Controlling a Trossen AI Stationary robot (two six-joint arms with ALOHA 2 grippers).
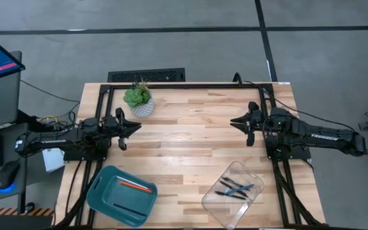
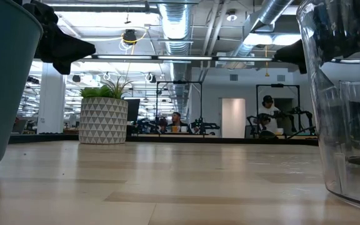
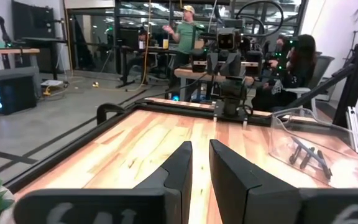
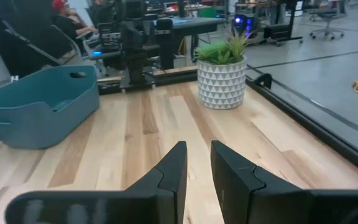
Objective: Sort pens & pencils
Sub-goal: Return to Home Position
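- Overhead?
- Pencils (image 1: 136, 186) lie slantwise in the blue bin (image 1: 101, 191), nearer the left arm (image 1: 62, 142). Pens (image 1: 235, 189) lie in the clear bin (image 1: 241, 169), nearer the right arm (image 1: 324, 136).
- Wrist views?
- Left jaws and right jaws both barely parted, gripping nothing. Every stick looks binned, I judge.

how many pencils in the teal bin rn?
3 visible in the teal bin: two orange-red pencils on the side toward the table's middle, and a dark pencil nearer the table edge. Another dark one could blend into the bin floor.
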